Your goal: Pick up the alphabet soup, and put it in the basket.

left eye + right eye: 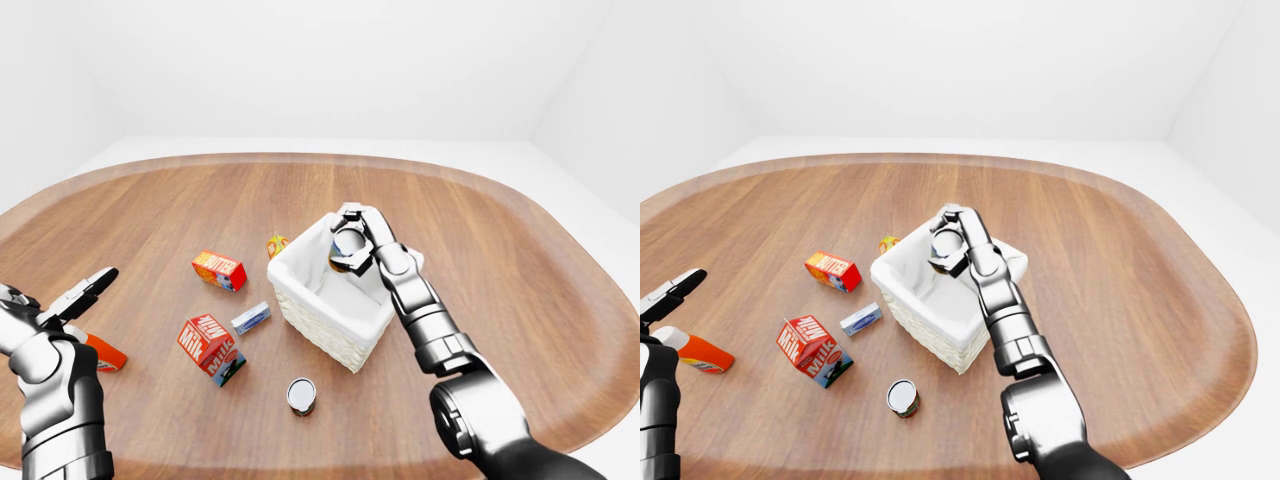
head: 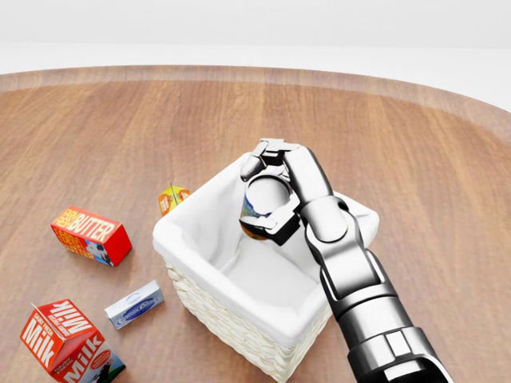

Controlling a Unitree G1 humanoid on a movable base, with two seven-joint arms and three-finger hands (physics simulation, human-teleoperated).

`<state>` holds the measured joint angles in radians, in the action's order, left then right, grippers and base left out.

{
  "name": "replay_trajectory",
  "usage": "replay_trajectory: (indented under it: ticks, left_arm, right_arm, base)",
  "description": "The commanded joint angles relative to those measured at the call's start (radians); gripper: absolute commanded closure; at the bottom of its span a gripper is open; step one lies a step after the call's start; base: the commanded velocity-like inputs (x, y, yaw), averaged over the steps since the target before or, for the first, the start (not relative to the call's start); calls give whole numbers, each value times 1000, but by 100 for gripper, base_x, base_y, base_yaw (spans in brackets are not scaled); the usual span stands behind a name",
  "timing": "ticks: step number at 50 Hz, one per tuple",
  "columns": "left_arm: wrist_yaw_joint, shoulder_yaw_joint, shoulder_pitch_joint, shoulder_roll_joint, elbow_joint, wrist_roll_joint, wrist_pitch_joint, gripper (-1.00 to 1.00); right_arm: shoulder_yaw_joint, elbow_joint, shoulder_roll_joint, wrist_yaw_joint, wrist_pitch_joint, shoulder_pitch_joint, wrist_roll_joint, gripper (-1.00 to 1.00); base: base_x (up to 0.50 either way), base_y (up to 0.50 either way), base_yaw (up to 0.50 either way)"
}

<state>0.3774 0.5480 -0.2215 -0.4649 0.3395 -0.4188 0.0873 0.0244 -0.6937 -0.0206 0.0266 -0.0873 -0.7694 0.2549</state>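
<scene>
The alphabet soup can [image 2: 255, 227] has a silver end and a coloured label, and lies tilted in my right hand [image 2: 263, 199]. The fingers of that hand are shut round it. Hand and can hang inside the mouth of the basket [image 2: 177, 238], near its upper right wall and just below rim height. The basket is white-lined wicker and stands mid-table; its floor shows white with nothing on it. My left hand [image 1: 78, 298] is at the far left edge of the left-eye view, fingers shut together, holding nothing.
Left of the basket lie a butter box [image 2: 90, 234], a milk carton [image 2: 70, 345], a small blue-white box [image 2: 134, 304] and a small orange carton [image 2: 172, 197]. Another can [image 1: 301, 395] stands below the basket. An orange bottle [image 1: 700, 352] lies near my left arm.
</scene>
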Motion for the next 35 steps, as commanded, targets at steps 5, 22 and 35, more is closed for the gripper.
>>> replay_trajectory:
  ticks: [5,22,35]
  left_arm:
    - [1,-6,-5,-2,15,2,0,-100]
    - [2,-2,-3,-1,3,3,0,-100]
    - [-1,0,2,0,-3,1,0,-100]
  right_arm:
    - [-12,-160,-6,-24,0,-32,27,100]
    - [1,-197,1,5,0,-29,54,100]
    - [40,-11,22,52,0,35,119,100]
  base:
    - [0,0,0]
    - [0,0,0]
    - [0,0,0]
